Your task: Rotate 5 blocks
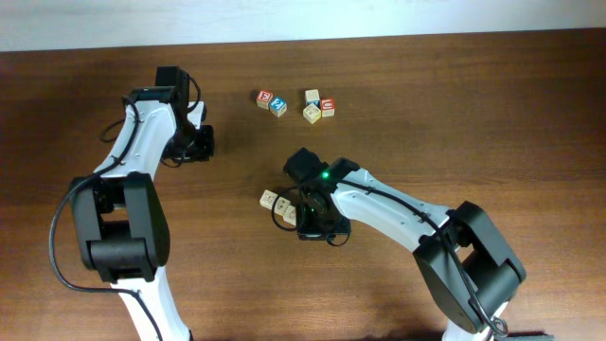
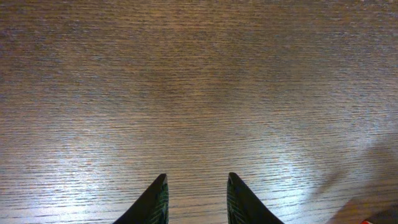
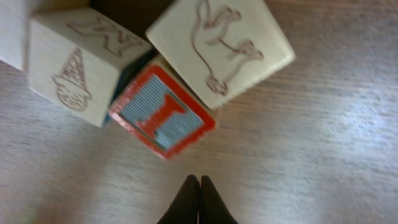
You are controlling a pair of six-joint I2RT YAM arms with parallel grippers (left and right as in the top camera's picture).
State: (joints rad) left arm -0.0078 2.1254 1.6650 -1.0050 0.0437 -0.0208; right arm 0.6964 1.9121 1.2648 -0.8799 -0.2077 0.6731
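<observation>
From above, the brown surface holds two bunches of blocks. The three near blocks sit close to the middle of the surface. The far bunch sits near the far edge, and it has a blue block in it. The right pincer is down low, just beside the three near blocks, and they lie on its left side. The left pincer hangs over the left part of the surface, well apart from every block. So the right arm is much the nearer one.

The left wrist view shows only bare wood. The left pincer's two fingers stand apart with nothing between them, so it is let go.

In the right wrist view the right pincer is squeezed tight, tips pressed together, and it holds nothing. Just ahead of the tips, a little to the left, sits the red T block. It is turned so a corner points at the pincer. The animal block and the hat block touch it from behind. I think the pincer must open and line up with the T block's flat sides. Its neighbours are so close they could get bumped.
</observation>
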